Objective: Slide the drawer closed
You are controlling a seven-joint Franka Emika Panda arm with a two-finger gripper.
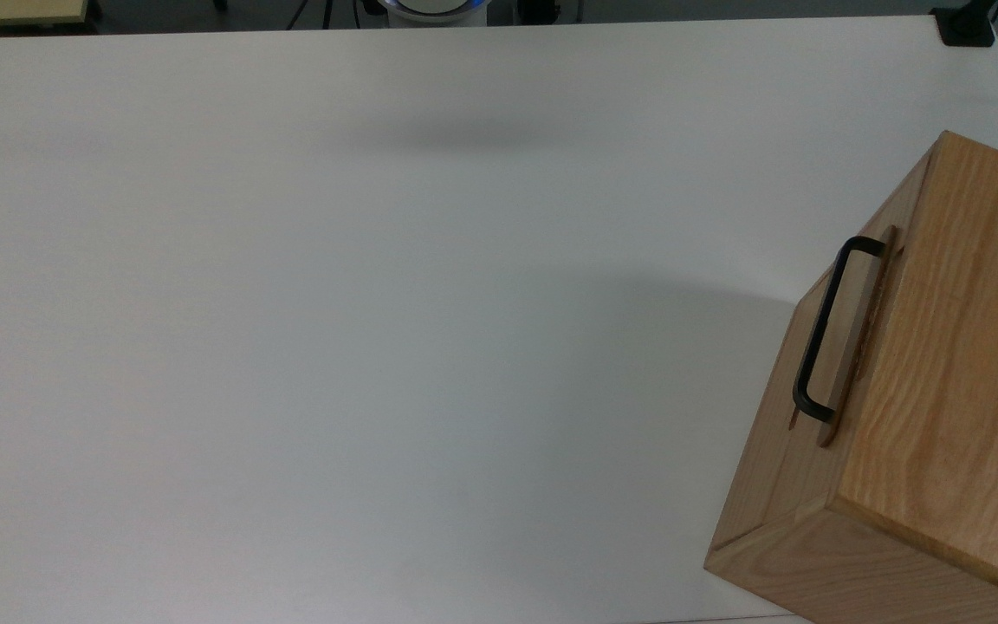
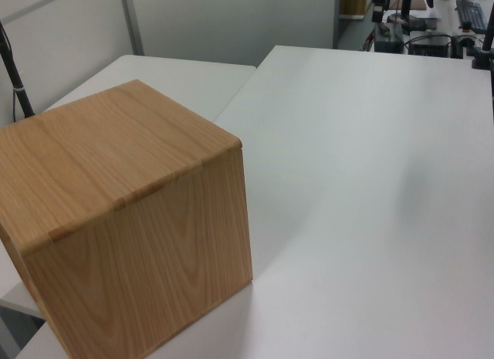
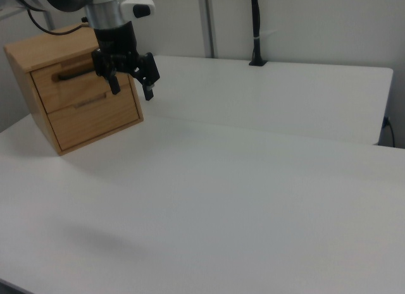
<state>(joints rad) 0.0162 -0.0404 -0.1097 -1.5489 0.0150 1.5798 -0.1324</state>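
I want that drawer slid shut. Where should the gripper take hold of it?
On the black bar handle of the drawer, coming from the cabinet's front. The bar stands off the panel, leaving a gap for fingers. The gripper hangs open before it.

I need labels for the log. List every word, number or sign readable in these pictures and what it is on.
None can be read.
The light-wood cabinet box, its drawer with the black bar handle and the white table carry no text.
The black two-finger tool shows no legible marking.
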